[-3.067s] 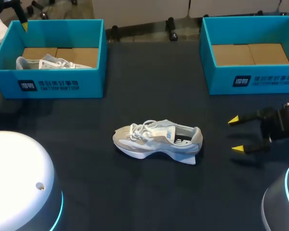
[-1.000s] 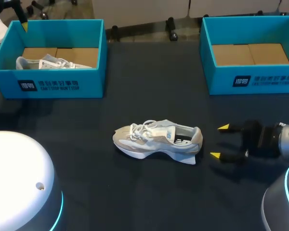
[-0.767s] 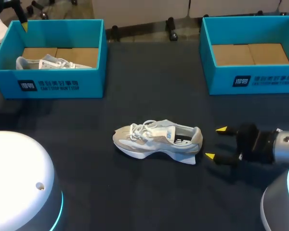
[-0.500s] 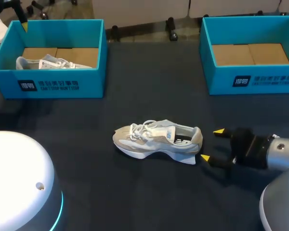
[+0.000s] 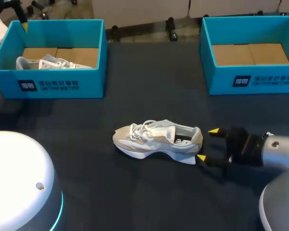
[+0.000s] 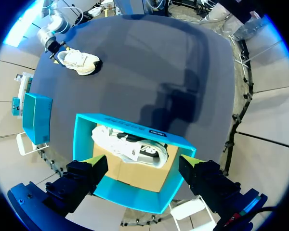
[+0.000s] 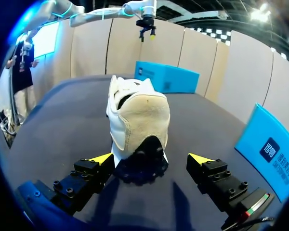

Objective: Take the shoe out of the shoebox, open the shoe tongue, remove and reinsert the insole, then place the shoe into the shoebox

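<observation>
A white and beige shoe (image 5: pixel 156 140) lies on its sole mid-table, toe to the left, heel to the right. My right gripper (image 5: pixel 207 144) is open at the heel, one yellow tip on each side, neither touching. In the right wrist view the heel (image 7: pixel 137 120) stands just ahead of and between the open fingers (image 7: pixel 94 171). My left gripper (image 6: pixel 142 161) hangs open high above the left shoebox (image 6: pixel 135 129), which holds a second shoe (image 6: pixel 130 147).
The left blue shoebox (image 5: pixel 48 82) sits at the back left, and an empty blue shoebox (image 5: pixel 250 79) at the back right. Dark tabletop surrounds the shoe. Round white arm bases stand at both front corners.
My right gripper has slid left across the table until its tips flank the shoe's heel. The shoe and the left arm have not moved.
</observation>
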Controlling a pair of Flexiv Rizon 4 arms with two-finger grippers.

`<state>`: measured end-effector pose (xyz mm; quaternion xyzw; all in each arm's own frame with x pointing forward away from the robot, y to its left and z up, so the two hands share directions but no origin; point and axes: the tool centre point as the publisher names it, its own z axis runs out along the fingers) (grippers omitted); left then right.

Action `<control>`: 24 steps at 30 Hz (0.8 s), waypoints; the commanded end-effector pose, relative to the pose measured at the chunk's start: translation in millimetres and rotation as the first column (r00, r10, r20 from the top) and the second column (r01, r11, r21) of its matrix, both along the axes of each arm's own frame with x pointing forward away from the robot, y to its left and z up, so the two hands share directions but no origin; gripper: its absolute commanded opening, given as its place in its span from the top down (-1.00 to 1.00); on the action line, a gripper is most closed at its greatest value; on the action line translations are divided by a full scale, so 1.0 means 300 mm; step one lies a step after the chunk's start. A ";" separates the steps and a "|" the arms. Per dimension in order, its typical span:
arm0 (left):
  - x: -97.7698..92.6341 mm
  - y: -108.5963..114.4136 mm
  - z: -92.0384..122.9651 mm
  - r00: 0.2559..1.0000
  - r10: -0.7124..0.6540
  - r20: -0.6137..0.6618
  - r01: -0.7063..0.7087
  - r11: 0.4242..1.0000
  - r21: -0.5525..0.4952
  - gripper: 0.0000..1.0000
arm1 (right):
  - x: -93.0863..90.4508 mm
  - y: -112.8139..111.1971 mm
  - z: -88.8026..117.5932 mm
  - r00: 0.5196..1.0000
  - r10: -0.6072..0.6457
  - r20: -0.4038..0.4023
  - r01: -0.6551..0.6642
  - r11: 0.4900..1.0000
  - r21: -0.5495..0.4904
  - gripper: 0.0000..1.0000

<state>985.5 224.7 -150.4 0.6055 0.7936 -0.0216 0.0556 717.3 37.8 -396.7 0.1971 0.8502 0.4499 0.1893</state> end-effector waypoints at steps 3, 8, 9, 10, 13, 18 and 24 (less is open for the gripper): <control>-0.004 -0.001 0.000 1.000 0.001 0.002 -0.001 1.000 0.002 -1.00 | 0.023 0.009 0.002 0.998 0.040 -0.046 -0.040 0.999 -0.009 -1.00; -0.004 -0.001 0.000 1.000 0.001 0.002 -0.001 1.000 0.002 -1.00 | 0.029 0.018 -0.006 0.997 0.053 -0.062 -0.054 0.998 -0.011 -1.00; -0.004 -0.001 0.000 1.000 0.001 0.002 -0.001 1.000 0.002 -1.00 | 0.031 0.020 -0.008 0.997 0.054 -0.063 -0.055 0.998 -0.012 -1.00; -0.004 -0.001 0.000 1.000 0.001 0.002 -0.001 1.000 0.002 -1.00 | 0.033 0.021 -0.010 0.996 0.054 -0.065 -0.054 0.998 -0.011 -1.00; -0.004 -0.001 0.000 1.000 0.001 0.002 -0.001 1.000 0.002 -1.00 | 0.039 0.025 -0.014 0.996 0.055 -0.068 -0.056 0.998 -0.007 -1.00; -0.004 -0.001 0.000 1.000 0.001 0.002 -0.001 1.000 0.002 -1.00 | 0.051 0.038 -0.022 0.994 0.067 -0.085 -0.068 0.998 -0.002 -1.00; -0.004 -0.001 0.000 1.000 0.001 0.002 -0.001 1.000 0.002 -1.00 | 0.040 0.059 -0.026 0.992 0.081 -0.100 -0.080 0.997 0.013 -1.00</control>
